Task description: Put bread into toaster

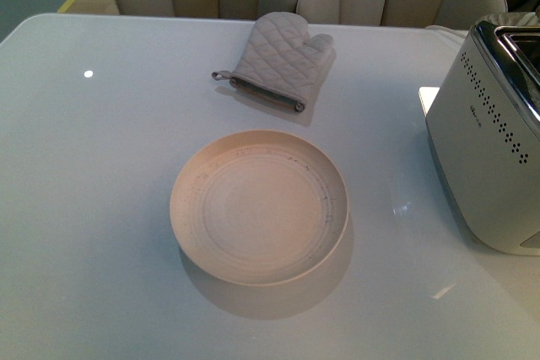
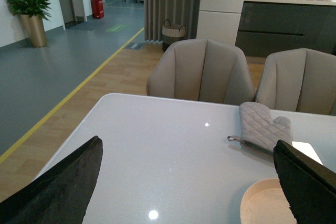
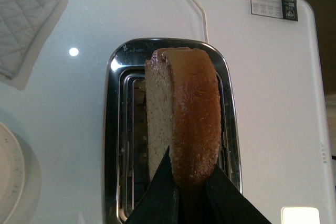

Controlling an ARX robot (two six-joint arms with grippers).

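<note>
Edgewise, bread (image 3: 181,98) inside right gripper (image 3: 192,167), above toaster (image 3: 116,129).

Likely an office showroom: dining table (image 2: 157,145), padded chairs (image 2: 202,72), yellow-lined corridor floor (image 2: 68,61)

The left gripper (image 2: 188,145) hangs with its black fingers (image 2: 63,182) spread wide above the white table (image 2: 157,145). A grey quilted oven mitt (image 2: 260,127) lies near a beige plate (image 2: 262,203), in front of two tan chairs (image 2: 202,72).
</note>
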